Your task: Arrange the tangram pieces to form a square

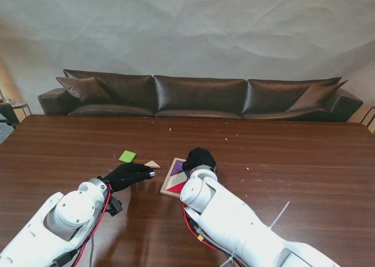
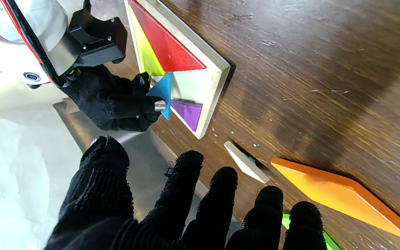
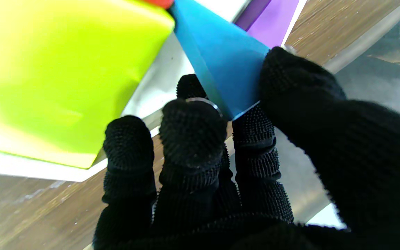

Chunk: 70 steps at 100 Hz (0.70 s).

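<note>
On the dark wood table (image 1: 304, 173), roughly mid-way across, sits the tray (image 1: 170, 185) with the right hand (image 1: 198, 159) hovering right over it. That hand is pinching a blue triangle (image 2: 161, 93) between thumb and fingers (image 3: 189, 125), holding it tilted up on edge over the tray's open middle, not lying flat. Already seated in the tray: a red triangle (image 2: 167, 48), a yellow-green triangle (image 2: 147, 57) beside it, and a purple piece (image 2: 188, 113) at the corner farther from me.

Left hand (image 1: 128, 174) is just to the left of the tray, fingers spread and holding nothing, palm down above the table. Loose pieces near it: a small tan triangle (image 1: 152, 164) between the left hand and the tray, touching neither, and a green square (image 1: 127, 156) a bit farther from me and more to the left. From the left wrist view there's also an orange parallelogram (image 2: 342, 196) lying flat next to the tan one, near the fingertips (image 2: 226, 178).
</note>
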### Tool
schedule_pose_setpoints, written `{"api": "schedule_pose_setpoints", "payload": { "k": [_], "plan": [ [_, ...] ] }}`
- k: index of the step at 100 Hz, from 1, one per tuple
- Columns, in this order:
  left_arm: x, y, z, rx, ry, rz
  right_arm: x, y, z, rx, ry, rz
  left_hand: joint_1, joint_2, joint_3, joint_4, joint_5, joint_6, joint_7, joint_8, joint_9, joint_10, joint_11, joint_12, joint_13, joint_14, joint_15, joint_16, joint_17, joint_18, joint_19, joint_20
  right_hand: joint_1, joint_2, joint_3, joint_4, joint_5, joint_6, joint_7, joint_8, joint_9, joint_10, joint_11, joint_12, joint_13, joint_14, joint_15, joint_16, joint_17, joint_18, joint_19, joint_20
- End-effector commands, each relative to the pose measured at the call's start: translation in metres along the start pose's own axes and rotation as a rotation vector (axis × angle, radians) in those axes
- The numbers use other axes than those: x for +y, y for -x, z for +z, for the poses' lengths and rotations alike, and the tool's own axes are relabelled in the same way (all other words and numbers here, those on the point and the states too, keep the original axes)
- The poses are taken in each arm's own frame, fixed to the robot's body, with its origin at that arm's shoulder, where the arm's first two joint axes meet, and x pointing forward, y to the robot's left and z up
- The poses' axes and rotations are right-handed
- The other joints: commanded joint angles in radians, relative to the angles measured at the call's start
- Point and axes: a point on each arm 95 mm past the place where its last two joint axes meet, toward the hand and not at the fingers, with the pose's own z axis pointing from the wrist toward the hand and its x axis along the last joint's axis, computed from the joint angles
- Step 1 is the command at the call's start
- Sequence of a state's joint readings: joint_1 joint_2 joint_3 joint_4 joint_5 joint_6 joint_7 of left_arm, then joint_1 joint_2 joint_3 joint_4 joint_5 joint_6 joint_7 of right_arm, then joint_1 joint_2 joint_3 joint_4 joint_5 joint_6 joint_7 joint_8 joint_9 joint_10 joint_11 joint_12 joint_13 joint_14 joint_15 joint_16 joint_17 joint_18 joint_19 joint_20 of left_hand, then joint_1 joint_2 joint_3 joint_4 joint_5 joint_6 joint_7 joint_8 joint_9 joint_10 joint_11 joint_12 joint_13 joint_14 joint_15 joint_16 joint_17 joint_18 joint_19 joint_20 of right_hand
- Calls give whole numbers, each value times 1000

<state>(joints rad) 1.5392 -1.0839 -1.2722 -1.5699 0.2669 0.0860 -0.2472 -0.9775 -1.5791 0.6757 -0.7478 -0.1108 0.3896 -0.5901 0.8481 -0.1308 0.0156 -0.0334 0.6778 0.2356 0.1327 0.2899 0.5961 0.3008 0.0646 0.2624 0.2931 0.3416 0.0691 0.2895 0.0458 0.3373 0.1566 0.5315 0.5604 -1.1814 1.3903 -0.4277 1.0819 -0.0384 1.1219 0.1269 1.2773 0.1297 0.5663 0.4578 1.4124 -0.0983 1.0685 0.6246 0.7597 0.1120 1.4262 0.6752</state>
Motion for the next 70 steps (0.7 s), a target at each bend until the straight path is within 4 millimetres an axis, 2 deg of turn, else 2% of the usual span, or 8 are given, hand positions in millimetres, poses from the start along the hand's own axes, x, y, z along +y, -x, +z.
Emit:
{"api": "schedule_pose_setpoints", "payload": {
  "k": [1, 37, 70],
  "plan": [
    [2, -1, 0, 0, 19, -2, -1, 2, -1, 7, -18, -18, -9, 44, -24, 16, 17, -4, 1, 6, 33, 3, 6, 6, 7, 0, 2, 5, 2, -17, 3, 7, 22, 30, 26, 22, 14, -81, 60, 10, 128, -62, 8, 14, -95, 18, -9, -7, 311, 19, -14, -7],
    [2, -1, 1, 3, 25, 0, 1, 10, 2, 33, -35, -95, -7, 45, -23, 16, 18, -3, 2, 7, 35, 3, 7, 6, 9, 1, 2, 6, 2, -16, 4, 7, 58, -17, 29, 22, -25, -63, 61, 13, 73, -54, -3, 29, -102, 44, -46, -36, 294, 42, -54, -24],
    [2, -2, 1, 1, 29, 5, 5, 13, 4, 62, -21, -157, -5, 46, -23, 16, 19, -2, 2, 7, 34, 5, 6, 6, 9, 2, 2, 6, 3, -16, 3, 6, 46, -60, 20, 8, -92, -15, 15, 19, -10, -33, -9, 20, -106, 58, -91, -66, 265, 47, -78, -27]
  ]
}}
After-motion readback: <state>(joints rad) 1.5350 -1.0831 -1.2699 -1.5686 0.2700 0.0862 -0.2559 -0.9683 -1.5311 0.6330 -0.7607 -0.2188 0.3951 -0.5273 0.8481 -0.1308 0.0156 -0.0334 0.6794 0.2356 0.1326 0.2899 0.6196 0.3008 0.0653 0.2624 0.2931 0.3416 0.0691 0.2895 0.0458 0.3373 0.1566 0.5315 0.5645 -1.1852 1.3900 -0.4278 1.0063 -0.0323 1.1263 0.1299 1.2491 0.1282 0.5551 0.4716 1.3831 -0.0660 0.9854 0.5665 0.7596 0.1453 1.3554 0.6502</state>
